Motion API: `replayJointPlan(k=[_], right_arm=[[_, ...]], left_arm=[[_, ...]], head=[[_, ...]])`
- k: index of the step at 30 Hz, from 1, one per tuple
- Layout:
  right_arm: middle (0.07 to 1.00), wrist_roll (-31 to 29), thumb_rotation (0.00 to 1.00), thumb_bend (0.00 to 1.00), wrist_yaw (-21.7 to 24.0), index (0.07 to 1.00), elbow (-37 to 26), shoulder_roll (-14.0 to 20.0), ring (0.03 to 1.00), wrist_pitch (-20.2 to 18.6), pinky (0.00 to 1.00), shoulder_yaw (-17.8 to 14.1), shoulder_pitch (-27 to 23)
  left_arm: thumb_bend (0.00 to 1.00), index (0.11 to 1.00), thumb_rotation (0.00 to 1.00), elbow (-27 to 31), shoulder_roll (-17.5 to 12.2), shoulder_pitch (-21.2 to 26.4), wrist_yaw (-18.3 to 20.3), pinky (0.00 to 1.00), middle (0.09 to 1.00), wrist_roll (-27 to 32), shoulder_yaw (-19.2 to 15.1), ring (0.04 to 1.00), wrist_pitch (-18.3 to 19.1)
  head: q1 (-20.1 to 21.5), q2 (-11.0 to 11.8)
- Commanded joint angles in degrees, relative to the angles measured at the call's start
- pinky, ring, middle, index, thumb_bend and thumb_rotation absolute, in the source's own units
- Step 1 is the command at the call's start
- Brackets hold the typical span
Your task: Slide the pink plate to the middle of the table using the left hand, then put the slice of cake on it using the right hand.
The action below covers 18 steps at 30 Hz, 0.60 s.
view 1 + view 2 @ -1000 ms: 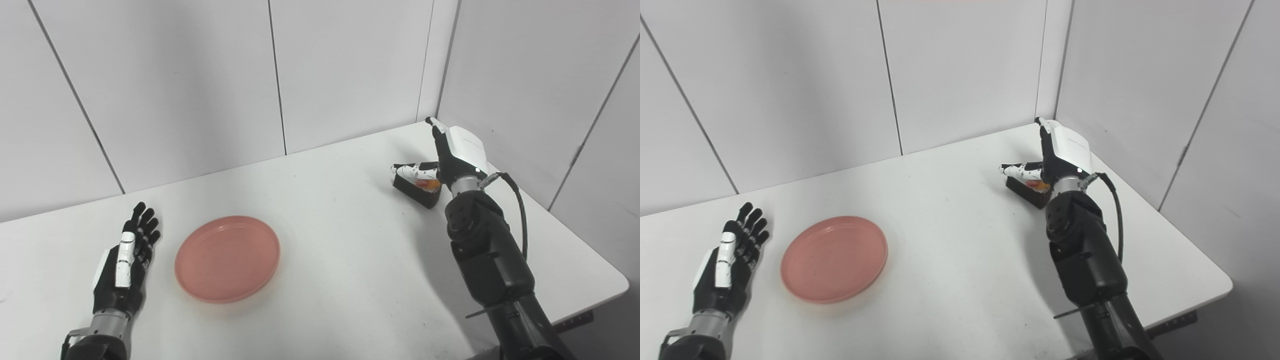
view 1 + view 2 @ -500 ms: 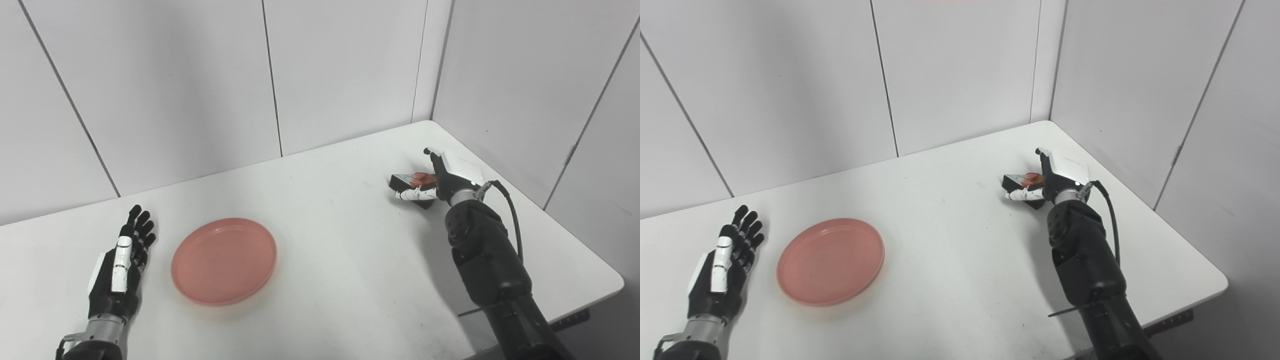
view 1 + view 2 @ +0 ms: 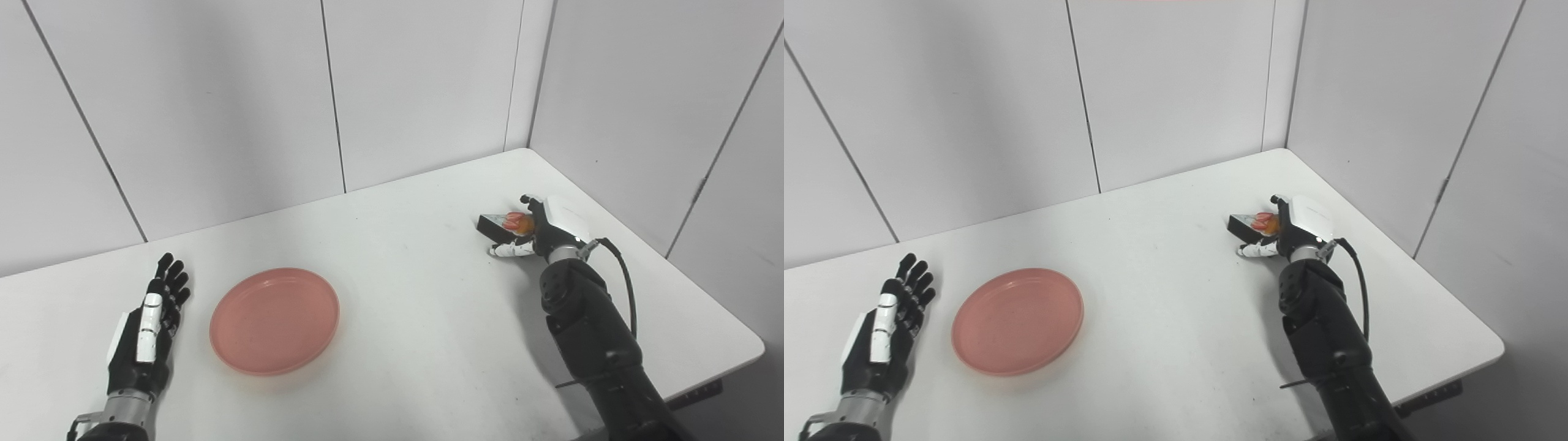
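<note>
Right hand (image 3: 548, 229) sits at the slice of cake (image 3: 505, 223) on the table's (image 3: 416, 294) far right; we can't tell if it grips. Left hand (image 3: 147, 334) lies open, empty, just left of the pink plate (image 3: 274, 318).

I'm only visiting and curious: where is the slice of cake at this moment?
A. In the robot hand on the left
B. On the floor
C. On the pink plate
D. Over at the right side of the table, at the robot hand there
D: the slice of cake sits at the right robot hand, far from the empty pink plate.
</note>
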<state>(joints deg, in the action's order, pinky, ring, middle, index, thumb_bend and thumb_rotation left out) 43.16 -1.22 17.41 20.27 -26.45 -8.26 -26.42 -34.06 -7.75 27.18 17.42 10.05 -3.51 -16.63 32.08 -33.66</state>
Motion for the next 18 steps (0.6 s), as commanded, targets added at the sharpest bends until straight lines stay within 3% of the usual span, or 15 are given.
replayJointPlan(k=[1, 4, 5, 6, 7, 9, 18], right_arm=[[0.711, -2.0, 0.13, 0.71, -2.3, 0.784, -1.4, 1.0, 0.636, 2.2, 0.50, 0.7, -0.9], [0.657, -3.9, 0.07, 0.68, -3.6, 0.748, -1.1, 1.7, 0.576, 2.1, 0.47, 1.3, -0.9], [0.558, -4.3, 0.03, 0.61, -3.9, 0.713, -0.8, 2.0, 0.504, 1.9, 0.41, 1.5, -1.0], [0.523, -4.6, 0.01, 0.58, -4.3, 0.691, -0.7, 2.3, 0.472, 2.0, 0.39, 1.8, -1.1], [0.500, -5.0, 0.01, 0.55, -4.6, 0.574, -0.7, 2.5, 0.424, 2.0, 0.34, 2.1, -1.0], [0.483, -6.0, 0.00, 0.53, -5.3, 0.504, -1.0, 2.8, 0.361, 2.1, 0.28, 2.3, -1.0], [0.443, -8.6, 0.00, 0.52, -7.8, 0.526, -4.7, 3.9, 0.366, 2.5, 0.29, 2.9, -0.3]], left_arm=[[0.57, 1.000, 1.00, 0.1, 0.2, -2.0, -0.4, 1.00, 1.000, 0.1, 0.2, 1.000, 0.4], [0.57, 1.000, 1.00, 1.2, 0.5, -2.3, -0.7, 1.00, 1.000, 0.1, 0.3, 1.000, 1.4], [0.58, 1.000, 1.00, 1.7, 0.6, -2.5, -0.9, 1.00, 1.000, 0.0, 0.3, 1.000, 1.8], [0.58, 1.000, 1.00, 2.5, 0.7, -2.7, -0.9, 1.00, 1.000, 0.1, 0.4, 1.000, 2.4], [0.58, 1.000, 1.00, 3.1, 0.9, -2.8, -1.1, 1.00, 1.000, 0.0, 0.4, 1.000, 2.7], [0.57, 1.000, 1.00, 3.7, 1.0, -3.1, -1.5, 1.00, 1.000, -0.5, 0.7, 1.000, 2.8], [0.61, 1.000, 1.00, 4.0, 2.1, -3.3, -1.3, 1.00, 1.000, -0.2, 1.5, 1.000, 3.4]], head=[[0.0, -0.1], [-0.6, -0.2], [-0.7, -0.3], [-1.1, -0.4], [-1.4, -0.4], [-2.1, -0.5], [-6.8, -1.3]])
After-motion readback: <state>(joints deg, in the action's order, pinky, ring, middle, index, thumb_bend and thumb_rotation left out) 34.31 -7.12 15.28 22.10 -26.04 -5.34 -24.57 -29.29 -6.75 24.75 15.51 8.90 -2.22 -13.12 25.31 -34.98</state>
